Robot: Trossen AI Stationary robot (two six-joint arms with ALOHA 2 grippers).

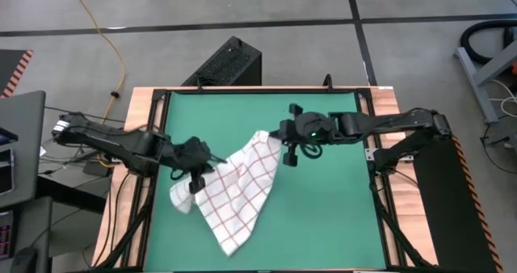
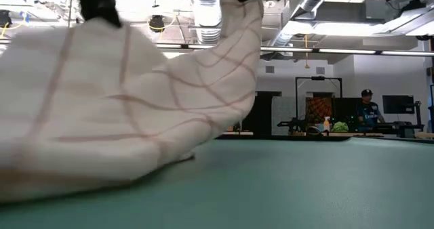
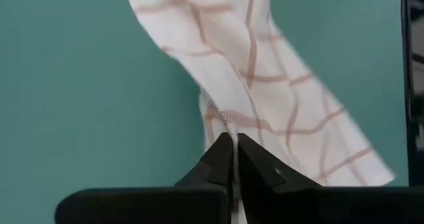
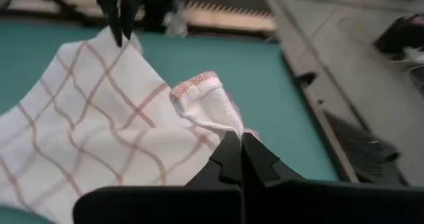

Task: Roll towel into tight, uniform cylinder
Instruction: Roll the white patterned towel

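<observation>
The towel (image 1: 238, 188), white with thin red-brown grid lines, is held up over the green mat (image 1: 323, 208) between my two grippers. My left gripper (image 1: 196, 176) is shut on its left side, and my right gripper (image 1: 287, 148) is shut on its far right corner. The cloth sags between them. Its near end (image 1: 230, 242) lies on the mat, and in the low view the lower part (image 2: 102, 178) rests there in folds. My left gripper pinches the towel's edge (image 3: 227, 118) between its two fingertips, slanting down from the table's left. The cloth runs away from the fingers over the mat. My right gripper pinches a bunched, hemmed corner (image 4: 222, 121) between its fingertips, slanting down from the table's right. The corner stands up above the fingers, and the rest of the towel falls away slack toward the left gripper.
A black frame (image 1: 367, 156) borders the mat on the wooden table. A black box (image 1: 230, 63) and a yellow cable (image 1: 113, 55) lie on the floor beyond the far edge. A person (image 2: 367, 107) stands far back in the room. Bare mat lies to the right of the towel.
</observation>
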